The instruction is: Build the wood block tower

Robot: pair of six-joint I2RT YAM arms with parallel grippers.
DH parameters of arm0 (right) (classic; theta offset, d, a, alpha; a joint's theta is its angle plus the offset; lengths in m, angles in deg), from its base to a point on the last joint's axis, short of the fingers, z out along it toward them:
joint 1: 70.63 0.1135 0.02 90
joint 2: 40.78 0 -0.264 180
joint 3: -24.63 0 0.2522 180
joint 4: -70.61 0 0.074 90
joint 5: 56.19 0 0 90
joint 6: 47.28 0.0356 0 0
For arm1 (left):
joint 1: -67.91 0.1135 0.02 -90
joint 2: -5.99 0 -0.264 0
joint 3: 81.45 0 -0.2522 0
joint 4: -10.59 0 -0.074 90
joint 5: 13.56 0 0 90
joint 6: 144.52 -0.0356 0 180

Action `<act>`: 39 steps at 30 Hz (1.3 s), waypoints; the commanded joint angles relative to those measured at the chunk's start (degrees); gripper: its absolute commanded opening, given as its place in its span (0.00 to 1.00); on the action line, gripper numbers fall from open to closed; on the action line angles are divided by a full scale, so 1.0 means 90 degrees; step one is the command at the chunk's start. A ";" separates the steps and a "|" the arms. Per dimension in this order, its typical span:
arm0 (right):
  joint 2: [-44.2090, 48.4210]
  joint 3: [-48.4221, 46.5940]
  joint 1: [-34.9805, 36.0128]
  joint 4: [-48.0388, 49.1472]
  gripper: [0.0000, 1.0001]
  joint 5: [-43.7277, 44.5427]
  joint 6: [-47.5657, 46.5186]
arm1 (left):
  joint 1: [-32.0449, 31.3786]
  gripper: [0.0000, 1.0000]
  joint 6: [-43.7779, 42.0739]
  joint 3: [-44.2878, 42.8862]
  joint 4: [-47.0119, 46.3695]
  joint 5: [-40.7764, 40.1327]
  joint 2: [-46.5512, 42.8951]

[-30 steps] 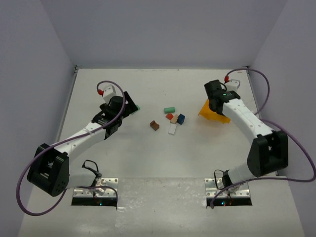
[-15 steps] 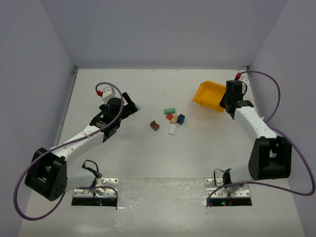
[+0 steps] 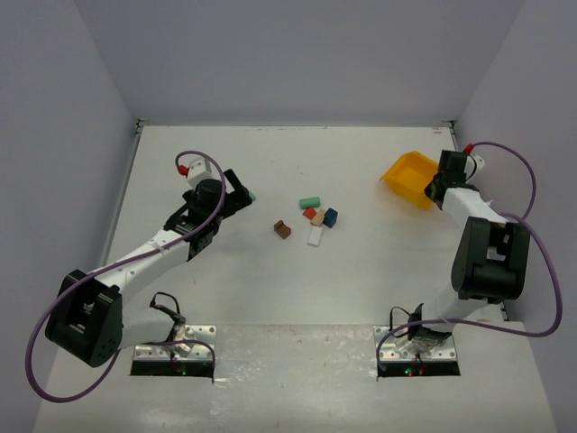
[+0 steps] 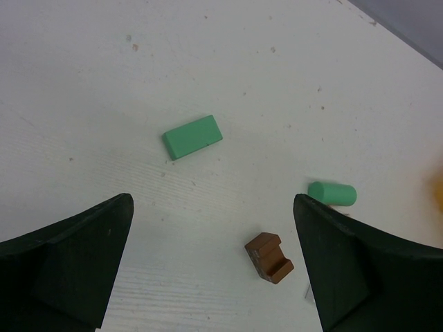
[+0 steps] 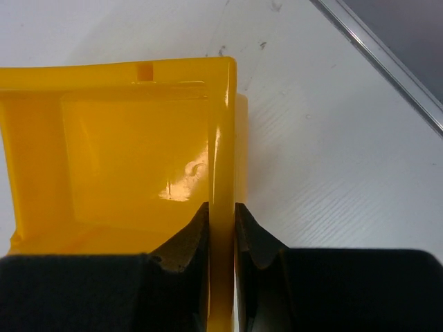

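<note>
Left claw (image 4: 211,207): released, the two fingers stand wide apart and hold nothing; it hangs over the surface (image 3: 270,298), left of the centre in the top view.
Right claw (image 5: 221,214): clenched on one side wall of the yellow bin (image 5: 131,152), at the upper right of the top view.
Wood blocks (image 3: 317,218): no tower, nothing is stacked; a loose group lies on the surface at the centre of the top view.
Group: mint cylinder (image 3: 310,200), red block (image 3: 309,213), blue block (image 3: 331,216), white block (image 3: 315,236), brown block (image 3: 282,229).
Green flat block (image 4: 192,136): alone, just before the left claw, apart from the group.
</note>
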 commanded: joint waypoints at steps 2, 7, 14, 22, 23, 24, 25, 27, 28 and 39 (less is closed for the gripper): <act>-0.0116 0.0041 -0.0020 0.0543 0.25 0.0082 0.0397 | 0.0068 1.00 -0.0082 -0.0046 -0.0285 0.0179 -0.0041; 0.0012 0.0202 -0.0020 0.0539 0.62 -0.0062 0.0355 | 0.0068 1.00 -0.0088 -0.0083 -0.0167 0.0292 -0.0076; 0.0889 0.0681 -0.0010 0.0725 0.99 -0.0869 -0.0100 | 0.0068 1.00 -0.0145 -0.0065 -0.0227 0.0399 -0.0118; 0.2198 0.1797 0.0574 0.1265 0.99 -0.2641 -0.0699 | 0.0058 1.00 -0.0178 0.0061 -0.0372 0.0608 -0.0099; 0.2244 0.1835 0.1023 0.1229 0.99 -0.2588 -0.0807 | 0.0058 1.00 -0.0115 0.0089 -0.0372 0.0609 -0.0099; 0.2302 0.1874 0.1300 0.1181 0.99 -0.2393 -0.0905 | 0.0058 1.00 -0.0093 0.0099 -0.0354 0.0591 -0.0090; 0.2351 0.1940 0.1663 0.1187 0.99 -0.2179 -0.1003 | 0.0058 1.00 -0.0082 0.0109 -0.0335 0.0571 -0.0090; 0.2417 0.2180 0.2260 0.1410 0.99 -0.1894 -0.1442 | 0.0058 1.00 -0.0082 0.0116 -0.0249 0.0544 -0.0086; 0.2429 0.2314 0.2515 0.1554 0.99 -0.1895 -0.1582 | 0.0058 1.00 -0.0078 0.0126 -0.0237 0.0537 -0.0096; 0.1975 0.2824 0.4100 0.2587 0.99 -0.2001 -0.3310 | 0.0062 1.00 -0.0173 0.0275 -0.0465 0.0645 -0.0157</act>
